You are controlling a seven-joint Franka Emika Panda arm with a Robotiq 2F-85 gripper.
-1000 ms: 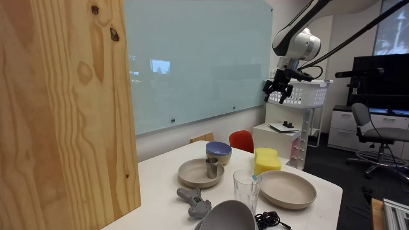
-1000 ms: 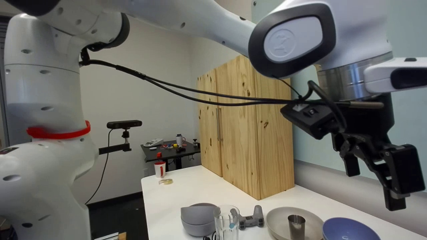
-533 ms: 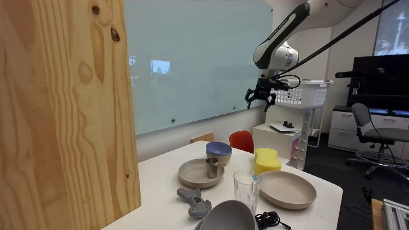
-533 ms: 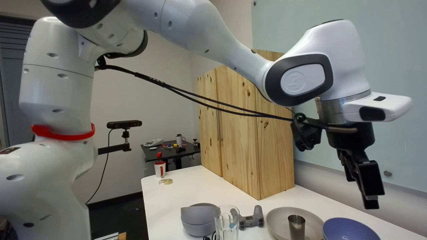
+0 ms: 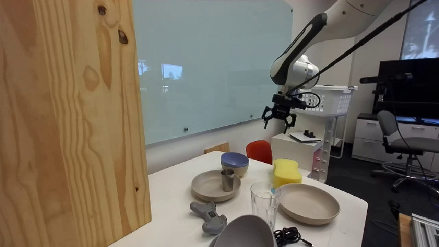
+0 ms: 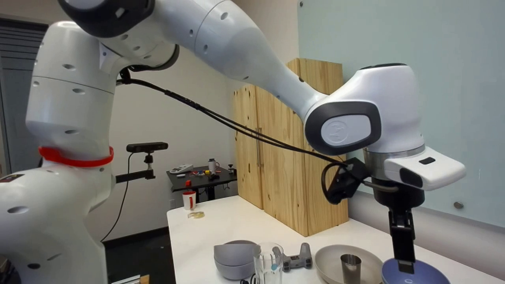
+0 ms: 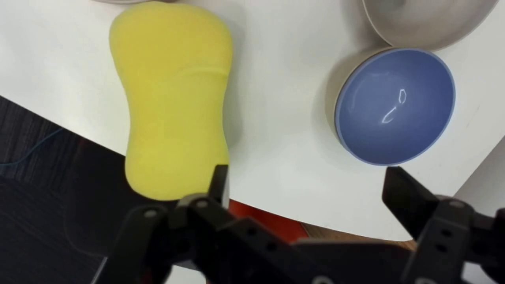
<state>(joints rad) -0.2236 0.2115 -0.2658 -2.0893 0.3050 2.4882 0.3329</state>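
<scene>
A robot arm (image 6: 244, 51) extends above a white table (image 5: 171, 199) in a robotics lab with an office's furnishings. A glass board (image 5: 212, 61) spans the wall (image 5: 185, 151) alongside the table; a swivel chair (image 5: 390, 123), drawer cabinet (image 5: 367, 137) and dark screen (image 5: 423, 82) stand beyond the table. A bracketed camera (image 6: 146, 147) sits off the table's side, and past one table end stands a black desk (image 6: 178, 184) scattered with small parts (image 6: 207, 172).

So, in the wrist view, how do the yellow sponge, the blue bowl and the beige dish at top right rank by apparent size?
1. Yellow sponge
2. Blue bowl
3. Beige dish, counting only what shows: the picture's edge cuts it off, so its full size is unsure.
</scene>
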